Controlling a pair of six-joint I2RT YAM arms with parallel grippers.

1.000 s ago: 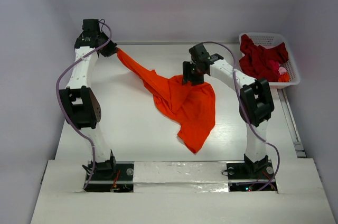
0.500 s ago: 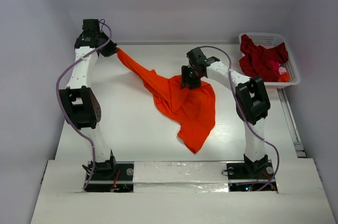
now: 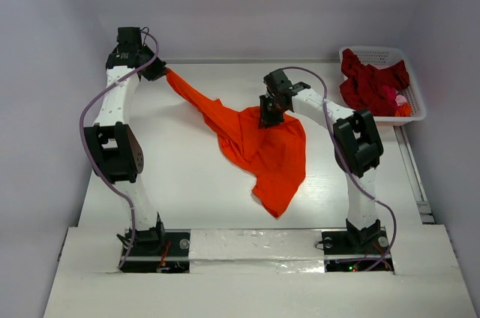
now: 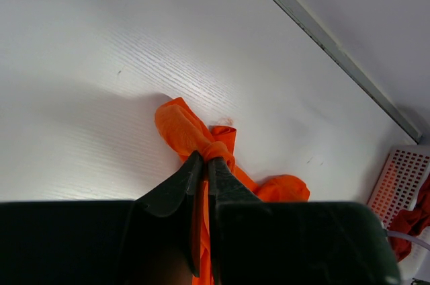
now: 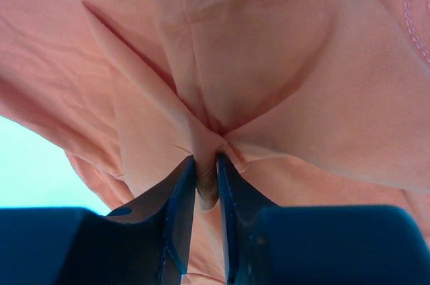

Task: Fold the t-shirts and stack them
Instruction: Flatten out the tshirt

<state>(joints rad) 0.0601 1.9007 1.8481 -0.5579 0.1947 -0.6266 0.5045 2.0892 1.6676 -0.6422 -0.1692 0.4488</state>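
The orange t-shirt (image 3: 262, 145) is stretched from the back left of the table down to the middle, its lower part crumpled. My left gripper (image 3: 161, 70) is shut on one bunched end of it, and the left wrist view shows the cloth (image 4: 178, 127) pinched at the fingertips (image 4: 205, 156). My right gripper (image 3: 268, 117) sits on the shirt's upper right edge. In the right wrist view its jaws (image 5: 205, 158) stand close together with a raised fold of orange cloth (image 5: 269, 63) between them. Dark red t-shirts (image 3: 371, 85) lie heaped in the basket.
A white lattice basket (image 3: 375, 51) stands at the back right corner, with a small pink and orange item beside the red cloth. Its wall (image 4: 400, 177) shows at the right edge of the left wrist view. A raised rail runs along the table's back edge (image 4: 322, 39).
My right gripper has lowered slightly toward the shirt and its jaws have closed on a fold of the orange cloth. The left arm has stayed put.
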